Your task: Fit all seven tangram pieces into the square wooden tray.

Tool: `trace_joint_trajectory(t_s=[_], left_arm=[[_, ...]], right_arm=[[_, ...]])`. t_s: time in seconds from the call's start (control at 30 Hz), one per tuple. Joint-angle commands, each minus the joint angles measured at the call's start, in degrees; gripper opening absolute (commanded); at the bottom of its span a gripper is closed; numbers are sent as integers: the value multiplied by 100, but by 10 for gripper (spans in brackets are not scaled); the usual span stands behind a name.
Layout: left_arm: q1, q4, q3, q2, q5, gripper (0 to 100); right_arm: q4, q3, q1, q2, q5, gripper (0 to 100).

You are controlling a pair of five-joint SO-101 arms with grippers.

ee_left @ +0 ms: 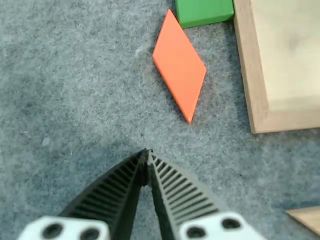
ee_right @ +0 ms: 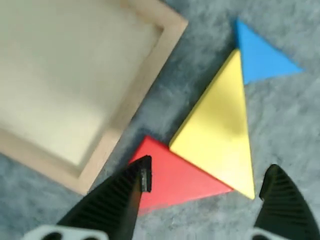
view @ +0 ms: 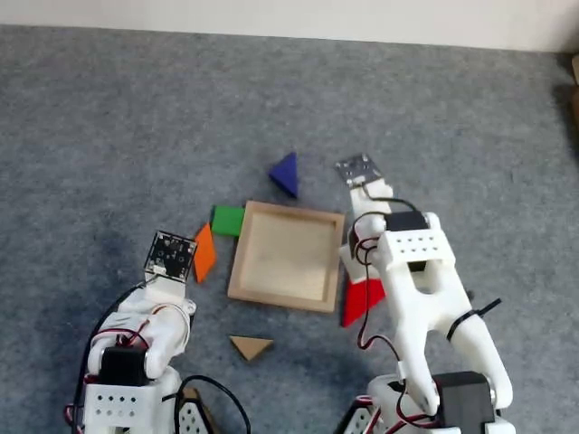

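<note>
The square wooden tray [view: 243,258] lies mid-table with nothing in it. Left of it are an orange parallelogram [view: 204,251] and a green square [view: 228,220]. A dark blue triangle [view: 286,173] sits beyond the tray, a tan triangle [view: 251,346] in front of it. A red triangle [view: 362,298] lies at the tray's right side. My left gripper [ee_left: 146,156] is shut on nothing, over carpet short of the orange parallelogram [ee_left: 180,65]. My right gripper [ee_right: 210,180] is open above the red triangle [ee_right: 172,182] and a yellow triangle [ee_right: 220,135], with a light blue triangle [ee_right: 257,55] beyond.
Grey carpet covers the table. The right arm [view: 412,271] hangs over the tray's right side, hiding the pieces under it in the high view. The left arm [view: 149,334] stands at the front left. The tray's rim [ee_right: 145,95] runs close to the red triangle.
</note>
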Motion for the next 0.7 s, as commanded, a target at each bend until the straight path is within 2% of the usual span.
trace_joint_trajectory(t_s=[0.0,0.4,0.67], left_arm=[[-75,35,119,-303,-44,6],[-75,35,119,-303,-44,6],[-75,35,119,-303,-44,6]], right_arm=[[-277,-268,-31,-22,70,336],[-593,-251,-66,40,79,336],[-558,-760,-22,1534,70,336]])
